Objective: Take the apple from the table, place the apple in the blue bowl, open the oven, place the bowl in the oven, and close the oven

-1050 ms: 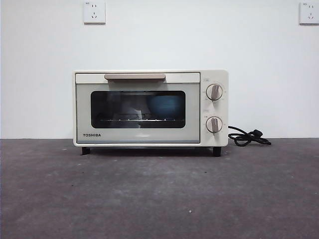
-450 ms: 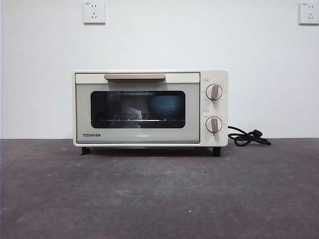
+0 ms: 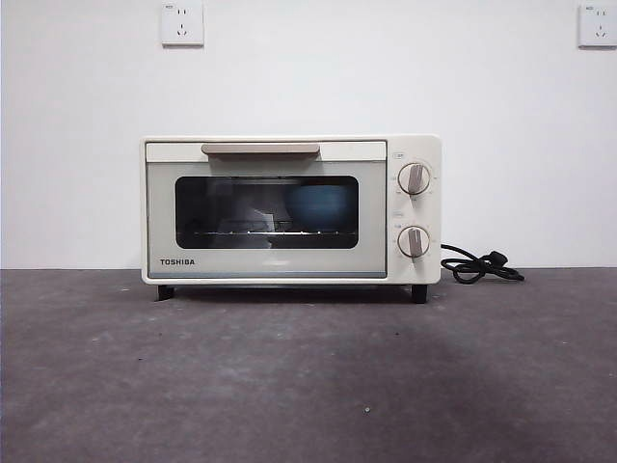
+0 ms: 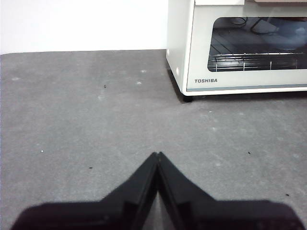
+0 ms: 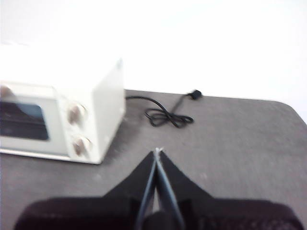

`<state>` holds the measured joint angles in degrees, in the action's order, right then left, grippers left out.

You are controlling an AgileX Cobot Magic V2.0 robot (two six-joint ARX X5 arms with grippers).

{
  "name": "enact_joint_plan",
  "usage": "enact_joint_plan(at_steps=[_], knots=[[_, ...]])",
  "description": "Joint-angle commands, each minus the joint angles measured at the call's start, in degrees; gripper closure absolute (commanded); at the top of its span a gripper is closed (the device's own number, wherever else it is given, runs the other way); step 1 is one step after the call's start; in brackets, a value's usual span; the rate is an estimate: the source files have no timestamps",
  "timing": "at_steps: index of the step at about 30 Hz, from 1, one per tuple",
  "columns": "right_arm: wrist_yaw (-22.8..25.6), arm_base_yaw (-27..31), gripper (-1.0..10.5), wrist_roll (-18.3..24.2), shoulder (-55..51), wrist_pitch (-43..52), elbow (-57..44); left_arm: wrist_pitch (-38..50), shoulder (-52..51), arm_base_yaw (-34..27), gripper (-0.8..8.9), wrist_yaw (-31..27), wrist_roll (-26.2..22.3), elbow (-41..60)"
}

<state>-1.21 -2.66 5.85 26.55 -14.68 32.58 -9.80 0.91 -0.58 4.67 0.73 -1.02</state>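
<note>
Behind the oven's (image 3: 291, 209) shut glass door sits the blue bowl (image 3: 321, 206) on the rack; the apple cannot be made out. Both the left pincer (image 4: 157, 154) and right pincer (image 5: 157, 151) hang clenched, empty, above the table (image 3: 308, 386). Every step looks done.

A plain white wall (image 3: 308, 77) rises behind everything. Two white square plastic wall sockets sit high on it, one (image 3: 182, 23) left, one (image 3: 598, 24) far right.
</note>
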Motion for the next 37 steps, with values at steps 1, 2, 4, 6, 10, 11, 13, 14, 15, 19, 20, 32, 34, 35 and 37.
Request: enact_joint_plan(at_steps=[1,2,4,6,10,11,13,14,15,19,20,32,34,35,37], knots=[[0.2,1.2,9.5,1.0,-4.8,3.7,-8.6,0.5,0.0,-0.2,8.17,-0.1,0.6,0.6],[0.2,1.6,9.5,1.7,-6.6,4.9,-11.3,0.5,0.0,-0.2,8.17,-0.1,0.6,0.6],[0.2,2.3,9.5,2.3,-9.6,6.9,-15.9,0.5,0.0,-0.2,8.17,-0.1,0.6,0.6],[0.2,2.9,9.5,2.3,-12.5,8.8,-20.1,0.5,0.0,-0.2,8.17,-0.1,0.6,0.6],[1.4,4.3,9.5,2.3,-17.3,9.1,-25.5,0.5,0.0,-0.2,8.17,-0.1,0.6,0.6],[1.7,4.7,9.5,2.3,-18.4,9.1,-26.6,0.5,0.0,-0.2,8.17,-0.1,0.6,0.6],[1.6,5.4,9.5,2.3,-19.8,9.0,-28.1,0.5,0.0,-0.2,8.17,-0.1,0.6,0.6],[1.6,5.6,9.5,2.2,-20.4,8.8,-28.5,0.5,0.0,-0.2,8.17,-0.1,0.6,0.6],[1.6,5.7,9.5,2.2,-20.9,8.7,-28.9,0.5,0.0,-0.2,8.17,-0.1,0.6,0.6],[1.7,5.7,9.5,1.8,-22.9,8.7,-29.9,0.5,0.0,-0.2,8.17,-0.1,0.6,0.6],[1.6,5.7,9.5,1.5,-23.6,8.7,-30.3,0.5,0.0,-0.2,8.17,-0.1,0.6,0.6],[2.5,5.7,9.5,-0.2,-26.1,3.9,-31.8,0.5,0.0,-0.2,8.17,-0.1,0.6,0.6],[3.7,5.7,9.5,-0.3,-26.1,4.0,-31.8,0.5,0.1,-0.2,8.17,-0.1,0.6,0.6],[4.2,5.7,9.5,-0.3,-26.1,4.0,-31.8,0.5,0.1,-0.2,8.17,-0.1,0.6,0.6],[4.5,5.7,9.5,-0.3,-26.1,4.0,-31.8,0.5,0.1,-0.2,8.17,-0.1,0.6,0.6]])
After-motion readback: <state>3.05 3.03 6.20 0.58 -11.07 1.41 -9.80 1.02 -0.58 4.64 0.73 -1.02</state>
